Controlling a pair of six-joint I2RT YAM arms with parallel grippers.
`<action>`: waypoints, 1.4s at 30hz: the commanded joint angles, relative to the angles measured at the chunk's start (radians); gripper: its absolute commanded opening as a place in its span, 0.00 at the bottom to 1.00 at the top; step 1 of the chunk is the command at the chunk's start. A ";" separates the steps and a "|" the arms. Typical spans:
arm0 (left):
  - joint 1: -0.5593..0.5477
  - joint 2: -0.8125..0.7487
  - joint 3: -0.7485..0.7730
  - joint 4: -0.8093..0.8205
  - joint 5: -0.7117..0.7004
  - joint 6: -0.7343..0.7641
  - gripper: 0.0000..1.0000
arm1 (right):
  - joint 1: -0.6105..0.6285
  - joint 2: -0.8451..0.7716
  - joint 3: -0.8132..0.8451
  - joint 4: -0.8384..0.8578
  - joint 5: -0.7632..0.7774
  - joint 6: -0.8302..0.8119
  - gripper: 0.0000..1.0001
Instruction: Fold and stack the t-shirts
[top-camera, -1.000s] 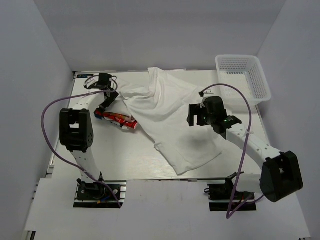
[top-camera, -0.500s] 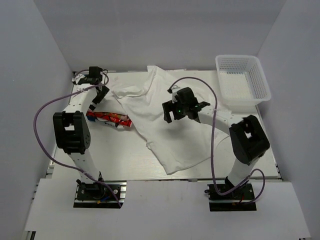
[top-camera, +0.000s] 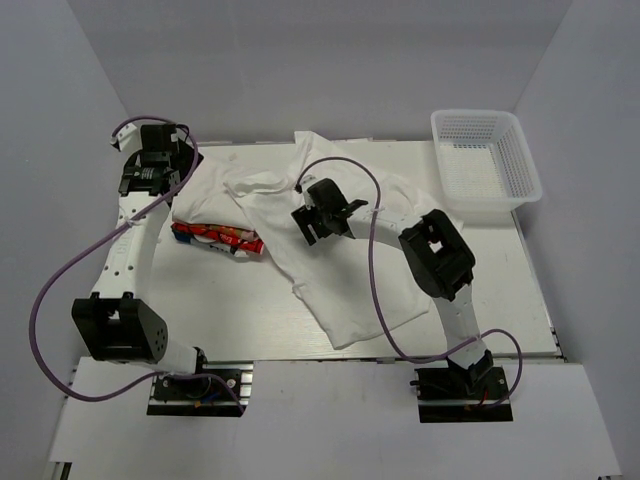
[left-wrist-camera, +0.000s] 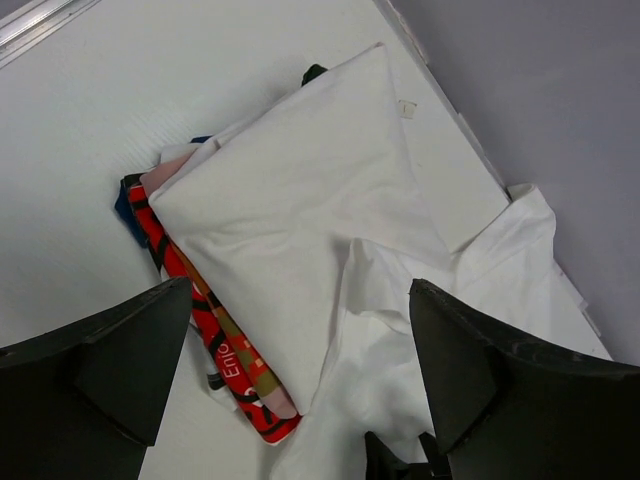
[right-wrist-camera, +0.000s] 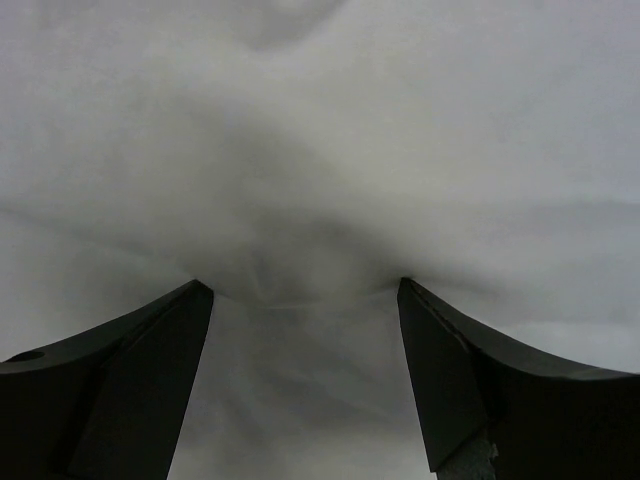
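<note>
The left gripper (top-camera: 150, 165) hung above the far left corner of the flat white table (top-camera: 220, 310) with its two black fingers (left-wrist-camera: 110, 365) wide apart and nothing between them. Directly under this gripper, in its wrist view, lay a folded white cloth t-shirt (left-wrist-camera: 290, 200), and beneath that one a red cloth t-shirt with a multicolour pattern (left-wrist-camera: 215, 340), whose edge showed out on the side of the left finger. The right gripper (top-camera: 318, 215) was low over a large white cloth t-shirt (top-camera: 350, 270) that lay spread and wrinkled on the table. Its jaws were also apart, and the tips of its fingers (right-wrist-camera: 150, 340) pressed on the cloth, which made a small raised fold between them; the cloth was not clamped. Most of this spread t-shirt lay on the near side of the right gripper, and one part reached to the folded pile beside the left gripper. A white plastic mesh basket (top-camera: 525, 170) stood well apart to the right of the right gripper, at the far edge
</note>
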 joint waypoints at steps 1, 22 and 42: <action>-0.001 -0.053 -0.028 0.014 0.034 0.031 1.00 | 0.001 0.013 0.023 0.007 0.097 -0.026 0.79; -0.001 0.042 -0.007 -0.070 0.149 0.241 1.00 | -0.073 -0.545 -0.748 -0.195 0.477 0.542 0.00; -0.116 -0.021 -0.531 0.256 0.588 0.258 1.00 | -0.110 -0.888 -0.696 -0.070 0.172 0.354 0.90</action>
